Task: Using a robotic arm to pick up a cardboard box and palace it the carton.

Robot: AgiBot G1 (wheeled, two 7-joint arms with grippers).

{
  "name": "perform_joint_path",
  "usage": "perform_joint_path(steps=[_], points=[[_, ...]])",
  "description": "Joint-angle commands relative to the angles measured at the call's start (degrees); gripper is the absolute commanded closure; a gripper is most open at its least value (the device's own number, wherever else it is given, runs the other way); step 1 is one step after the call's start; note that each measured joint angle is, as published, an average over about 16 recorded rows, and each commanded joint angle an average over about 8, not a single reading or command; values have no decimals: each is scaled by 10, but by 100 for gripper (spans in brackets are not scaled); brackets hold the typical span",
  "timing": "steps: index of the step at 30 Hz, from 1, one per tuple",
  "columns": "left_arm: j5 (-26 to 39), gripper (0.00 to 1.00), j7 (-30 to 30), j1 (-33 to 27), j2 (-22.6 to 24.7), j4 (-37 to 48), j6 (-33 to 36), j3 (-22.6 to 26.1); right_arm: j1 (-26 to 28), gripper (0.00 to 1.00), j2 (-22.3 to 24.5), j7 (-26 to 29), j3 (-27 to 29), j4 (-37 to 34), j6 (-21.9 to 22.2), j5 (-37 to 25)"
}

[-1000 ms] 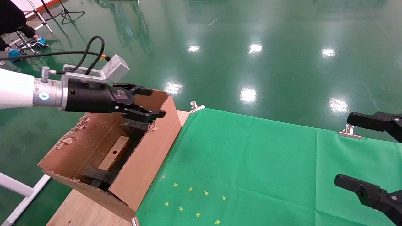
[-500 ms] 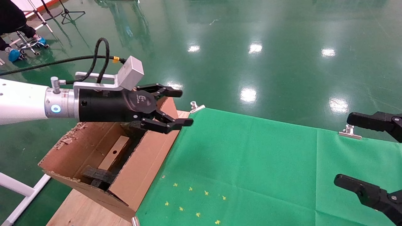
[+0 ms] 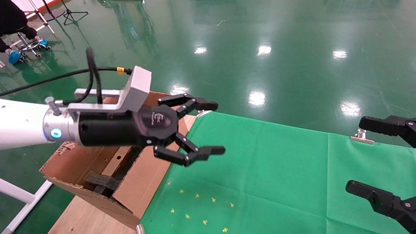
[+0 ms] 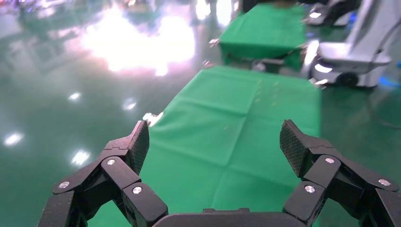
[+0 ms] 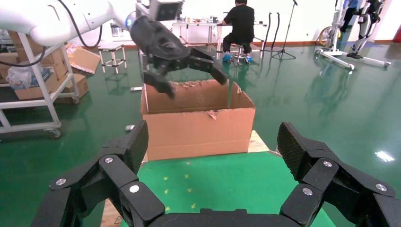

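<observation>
Glossy dark green workshop floor (image 3: 292, 39) with lamp glare, and on it a work table covered by a bright green cloth (image 3: 260, 169) held by small silver clips (image 3: 361, 136); bare pale wood (image 3: 84, 217) shows at the cloth's left edge. Item one: my large brown corrugated carton (image 3: 143, 182) with ragged, torn flaps, standing on the wood at the cloth's left edge, mouth upward, its long axis running from the near left toward the far right of the head view. Inside it, black foam pieces (image 3: 100, 182) and a small brown cardboard box (image 3: 117, 161), an elongated block with a dark spot on its upper face, lying tilted with its long axis along the carton's length, partly hidden by my arm. Item two: my left gripper (image 3: 209, 128), black with linked fingers and a white logo, on a white arm with silver wrist, blue light ring and black cable; it points right, level, over the carton's far right corner and the cloth's edge, fingers spread wide with nothing between them. Item three: my right gripper (image 3: 370, 156), black, at the right edge over the cloth, well apart from the carton, fingers likewise spread wide and empty. Item four: seated person in black (image 5: 241, 23) at a far table.
</observation>
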Motion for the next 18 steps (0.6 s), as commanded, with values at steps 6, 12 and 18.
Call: perform_joint_path(steps=[6,12,18], points=[[-63,0,10,56,-1,-64,9,-33,0,0,0,0,0,0,0,0],[-99,0,16,88,-2,-101,15,-52,0,0,0,0,0,0,0,0],[-107,0,16,95,-2,-107,16,-56,0,0,0,0,0,0,0,0]])
